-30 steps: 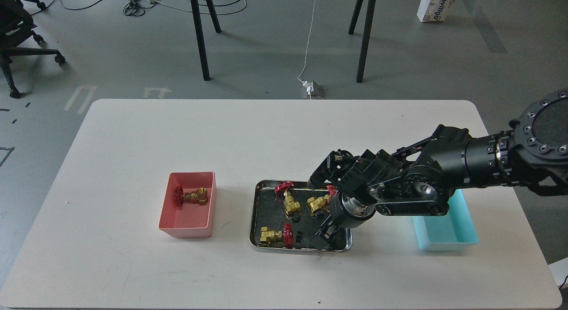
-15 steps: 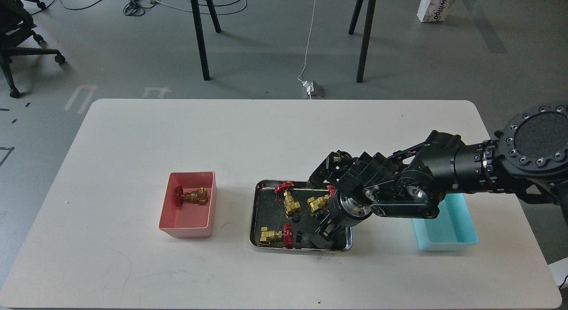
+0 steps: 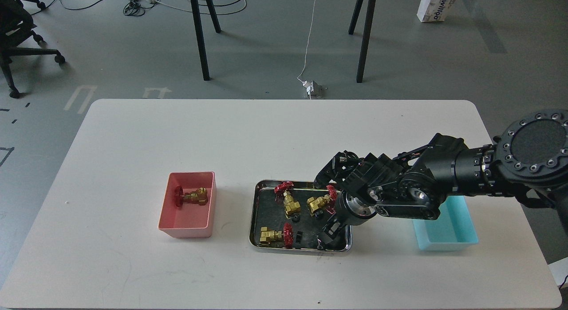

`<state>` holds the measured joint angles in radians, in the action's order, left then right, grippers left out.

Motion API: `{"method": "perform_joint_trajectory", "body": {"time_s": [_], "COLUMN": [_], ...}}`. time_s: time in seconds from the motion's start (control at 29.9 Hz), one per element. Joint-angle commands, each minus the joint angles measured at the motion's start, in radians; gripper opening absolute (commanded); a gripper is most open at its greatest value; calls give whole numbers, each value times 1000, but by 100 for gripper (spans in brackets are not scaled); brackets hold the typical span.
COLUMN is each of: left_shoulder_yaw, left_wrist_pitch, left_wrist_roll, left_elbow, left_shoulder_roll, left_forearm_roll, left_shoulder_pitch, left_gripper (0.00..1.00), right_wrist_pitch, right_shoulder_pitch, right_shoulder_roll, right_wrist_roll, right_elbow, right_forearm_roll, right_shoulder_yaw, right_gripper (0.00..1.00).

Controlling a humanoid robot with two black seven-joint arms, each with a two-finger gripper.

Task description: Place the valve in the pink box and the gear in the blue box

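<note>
Grey floor with cables and black furniture legs lies behind the matte white rounded table. On it a shiny rectangular steel tray with a dark reflective bottom sits between a salmon-pink plastic bin with sloping walls and a light cyan-blue plastic bin of the same shape. One brass-gold valve with a red spoked handwheel lies on its side inside the pink bin. Three more brass valves lie in the tray, along with at least two tiny black toothed gears. My black right gripper points down into the tray's near right corner; its fingers are dark against the tray, so I cannot tell how far apart they stand or whether they hold anything.
</note>
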<state>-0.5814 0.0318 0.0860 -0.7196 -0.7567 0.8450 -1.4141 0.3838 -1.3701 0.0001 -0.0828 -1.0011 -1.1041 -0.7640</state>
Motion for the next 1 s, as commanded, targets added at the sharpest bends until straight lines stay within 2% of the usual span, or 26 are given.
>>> {"method": "perform_joint_trajectory", "body": {"time_s": [0.0, 0.17, 0.33, 0.4, 0.47, 0.8, 0.97], "left_shoulder_yaw": [0, 0, -2, 0, -2, -2, -2], "left_wrist_pitch": [0, 0, 0, 0, 0, 2, 2], "left_wrist_roll": [0, 0, 0, 0, 0, 1, 1], "left_elbow": [0, 0, 0, 0, 0, 2, 2], "left_shoulder_roll": [-4, -7, -9, -9, -9, -10, -12], "left_forearm_roll": [-1, -1, -1, -1, -1, -1, -3], "left_shoulder_pitch": [0, -2, 0, 0, 0, 0, 0], "left_gripper": [95, 95, 95, 95, 95, 95, 95], "right_wrist_pitch": [0, 0, -3, -3, -3, 0, 1], "right_shoulder_pitch": [5, 8, 16, 14, 14, 3, -29], "right_shoulder_roll": [0, 0, 0, 0, 0, 0, 0], "right_wrist_roll": [0, 0, 0, 0, 0, 2, 2], "right_elbow": [3, 6, 15, 16, 19, 21, 21], "right_forearm_roll": [1, 3, 3, 4, 4, 7, 24], "right_shoulder_yaw": [0, 0, 2, 2, 3, 9, 43], "right_gripper": [73, 65, 53, 45, 43, 11, 8]}}
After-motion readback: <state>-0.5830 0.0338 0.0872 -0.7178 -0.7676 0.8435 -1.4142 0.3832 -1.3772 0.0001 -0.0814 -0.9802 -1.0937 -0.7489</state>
